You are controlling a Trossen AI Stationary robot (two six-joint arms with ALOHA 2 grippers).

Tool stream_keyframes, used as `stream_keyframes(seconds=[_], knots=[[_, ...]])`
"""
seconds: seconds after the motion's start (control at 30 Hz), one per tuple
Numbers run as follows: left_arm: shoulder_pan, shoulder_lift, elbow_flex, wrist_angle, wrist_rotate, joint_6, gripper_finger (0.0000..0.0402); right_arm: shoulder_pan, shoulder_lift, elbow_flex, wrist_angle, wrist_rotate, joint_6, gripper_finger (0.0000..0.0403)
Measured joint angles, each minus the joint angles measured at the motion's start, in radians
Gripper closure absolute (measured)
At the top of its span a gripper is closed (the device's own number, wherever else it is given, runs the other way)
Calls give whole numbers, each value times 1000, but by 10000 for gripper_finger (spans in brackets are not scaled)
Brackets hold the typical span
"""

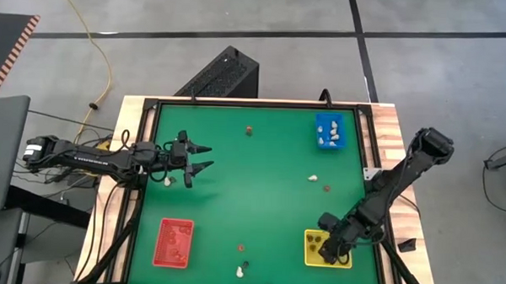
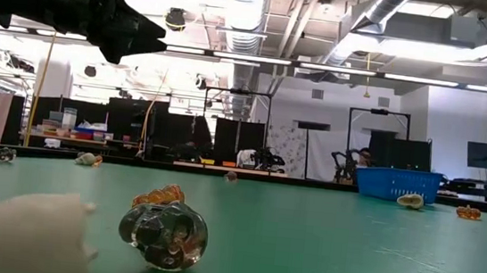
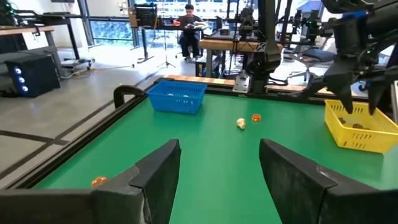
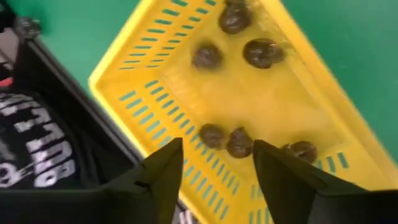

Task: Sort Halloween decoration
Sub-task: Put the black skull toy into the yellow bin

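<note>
The right gripper [image 4: 214,165] hung over the yellow tray [image 4: 298,118] with its fingers wide and nothing in them. Dark trinkets [image 4: 239,142] lay inside the tray. The left gripper [image 3: 219,165] was wide and empty too, above the green table [image 1: 252,176].
</note>
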Motion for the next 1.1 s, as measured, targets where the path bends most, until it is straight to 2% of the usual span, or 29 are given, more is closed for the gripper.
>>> stream_keyframes(seconds=[0.13,0.23,0.33,0.4,0.5,0.73,0.93,1.1], knots=[[0,0,0,0,0,0,191,-19,-24,36,1,-14,-39,147],[0,0,0,2,0,1,191,-18,-30,94,52,73,-130,145],[0,0,0,20,1,1,191,-15,6,147,160,183,-300,148],[0,0,0,31,3,1,191,-10,63,177,231,229,-438,151],[0,0,0,36,22,6,191,-12,194,238,292,240,-665,153],[0,0,0,30,24,4,191,-2,507,476,263,242,-1090,154],[0,0,1,-72,27,-25,191,-2,702,699,182,241,-1225,154],[0,0,1,-75,27,-57,191,-4,796,806,151,240,-1323,154]])
